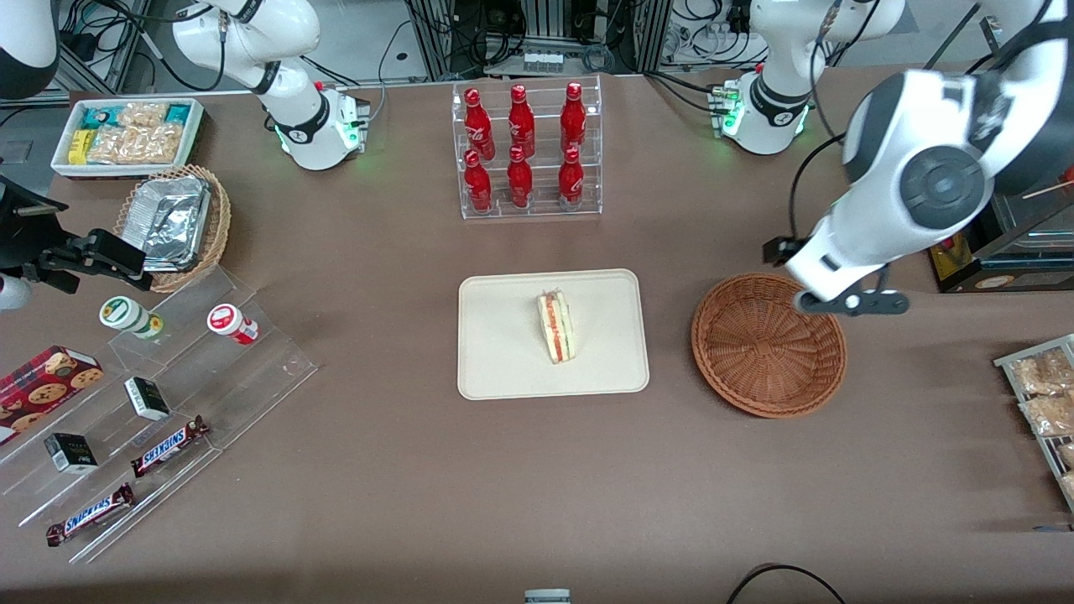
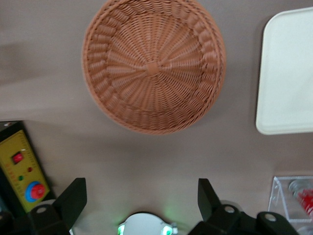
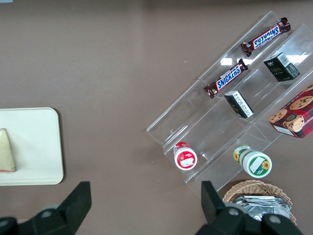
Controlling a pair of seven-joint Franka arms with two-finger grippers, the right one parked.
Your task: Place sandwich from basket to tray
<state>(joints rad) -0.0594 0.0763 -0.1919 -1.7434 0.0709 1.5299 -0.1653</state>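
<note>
The sandwich (image 1: 555, 327), a pale wedge with red and green filling, lies near the middle of the cream tray (image 1: 495, 369). One end of the sandwich (image 3: 6, 152) also shows on the tray (image 3: 34, 147) in the right wrist view. Beside the tray, toward the working arm's end, the reddish-brown wicker basket (image 1: 768, 344) stands with nothing in it. My left gripper (image 2: 141, 185) hangs high over the table, just farther from the front camera than the basket (image 2: 154, 66). Its fingers are spread wide open and hold nothing. The tray's edge (image 2: 288, 73) is in view beside the basket.
An acrylic rack of red bottles (image 1: 527, 151) stands farther back than the tray. Toward the parked arm's end are a tan basket of foil containers (image 1: 172, 220), a white snack bin (image 1: 126, 134) and acrylic steps with snacks (image 1: 151, 403). A yellow control box (image 2: 22, 171) sits near the gripper.
</note>
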